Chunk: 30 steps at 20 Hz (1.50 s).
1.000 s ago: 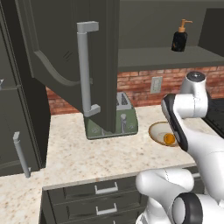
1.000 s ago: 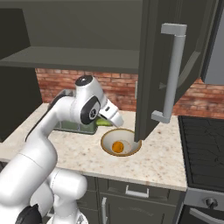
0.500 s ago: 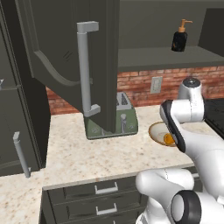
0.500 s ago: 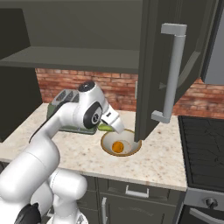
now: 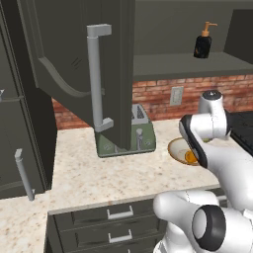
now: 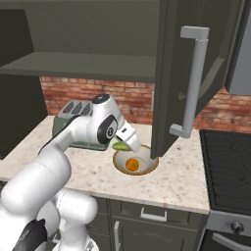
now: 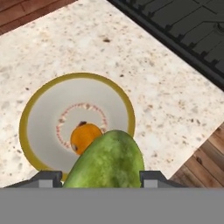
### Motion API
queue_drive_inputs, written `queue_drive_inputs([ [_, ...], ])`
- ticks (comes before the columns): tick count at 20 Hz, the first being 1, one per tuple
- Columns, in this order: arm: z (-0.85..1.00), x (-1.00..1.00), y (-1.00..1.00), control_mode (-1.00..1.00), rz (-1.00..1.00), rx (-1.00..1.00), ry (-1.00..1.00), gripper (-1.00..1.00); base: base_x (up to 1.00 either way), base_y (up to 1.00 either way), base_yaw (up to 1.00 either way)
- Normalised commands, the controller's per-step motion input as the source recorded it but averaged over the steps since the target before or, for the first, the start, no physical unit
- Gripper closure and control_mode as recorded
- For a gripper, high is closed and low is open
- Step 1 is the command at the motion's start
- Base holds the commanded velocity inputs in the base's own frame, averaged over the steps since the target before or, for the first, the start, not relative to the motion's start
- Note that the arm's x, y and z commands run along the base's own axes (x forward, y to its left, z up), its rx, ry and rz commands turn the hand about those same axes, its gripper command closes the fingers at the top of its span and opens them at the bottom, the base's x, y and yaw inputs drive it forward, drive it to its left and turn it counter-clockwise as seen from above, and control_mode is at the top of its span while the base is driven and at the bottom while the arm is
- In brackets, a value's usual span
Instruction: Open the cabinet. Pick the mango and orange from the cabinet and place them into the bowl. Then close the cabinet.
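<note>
Bowl (image 6: 147,169) sits on bench (image 6: 181,181), right of toaster (image 6: 73,120), below the open cabinet (image 6: 171,73) door edge. Orange (image 6: 131,164) lies in bowl. Mango (image 7: 107,164) is held in claw (image 7: 99,178) above bowl, over its near-toaster side. Stove (image 6: 228,166) is right of bench. Soap bottle (image 5: 202,42) stands on cabinet shelf.

Arm dropping w/ mango toward bowl

Over the last sec the gripper (image 6: 128,143) is coming down from beside the toaster, carrying the mango (image 7: 106,163) lower & closer over the bowl (image 7: 114,92); wrist is tilting down, elbow link swinging fwd in left base view.
</note>
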Motion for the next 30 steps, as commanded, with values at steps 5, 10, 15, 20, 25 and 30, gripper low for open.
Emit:
queue_drive_inputs([
  [5,-0.12,0.08,-0.04,-1.0,-0.04,0.0,0.07,1.0,0.0,0.0,0.0],
  [10,-0.14,0.08,-0.05,-1.0,-0.03,0.0,0.05,1.0,0.0,0.0,0.0],
  [15,-0.16,0.09,-0.04,-1.0,-0.03,0.0,0.03,1.0,0.0,0.0,0.0],
  [20,-0.2,0.13,-0.03,-1.0,-0.03,0.0,0.02,1.0,0.0,0.0,0.0],
  [25,-0.21,0.18,-0.02,-1.0,-0.03,0.0,0.0,1.0,0.0,0.0,0.0],
  [30,-0.18,0.2,-0.03,-1.0,-0.03,0.0,0.0,1.0,0.0,0.0,0.0],
])
